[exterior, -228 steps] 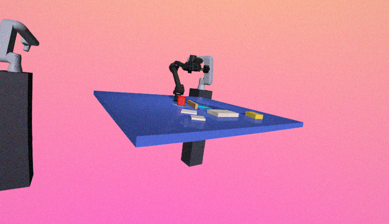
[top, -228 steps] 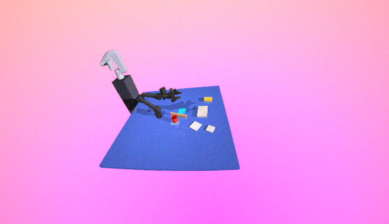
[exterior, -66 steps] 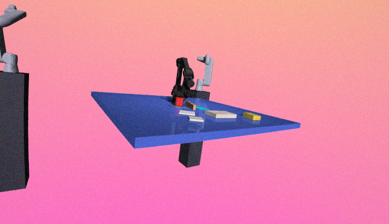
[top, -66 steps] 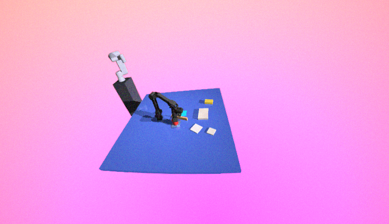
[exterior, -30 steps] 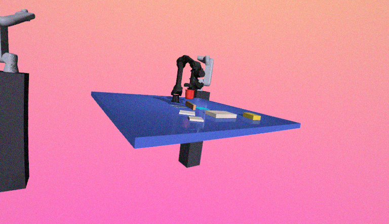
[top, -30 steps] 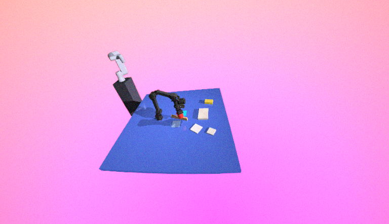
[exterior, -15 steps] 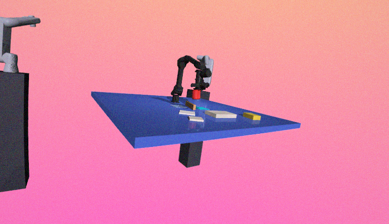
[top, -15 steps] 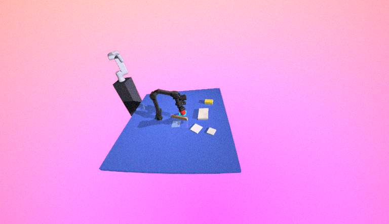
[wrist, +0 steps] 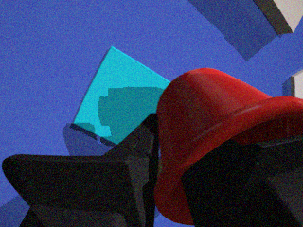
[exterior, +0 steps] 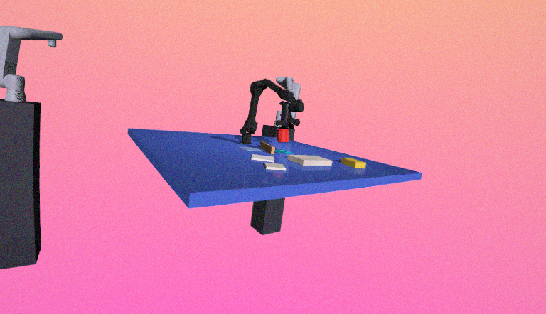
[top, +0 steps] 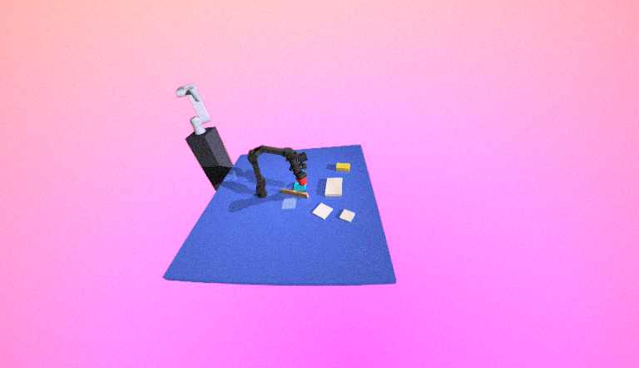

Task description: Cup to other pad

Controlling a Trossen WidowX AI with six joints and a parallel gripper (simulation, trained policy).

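The red cup is held in the air and looks upright in the exterior view. My gripper is shut on the cup, one dark finger on each side of its wall in the wrist view. The cyan pad lies below the cup, with a shadow on it and no object standing on it. The light blue pad lies bare on the other side of the wooden bar. The cup's inside and any marbles are hidden.
The wooden bar stands between the pads. A large cream block, two small white blocks and a yellow block lie farther out. A grey arm stands beyond the table edge.
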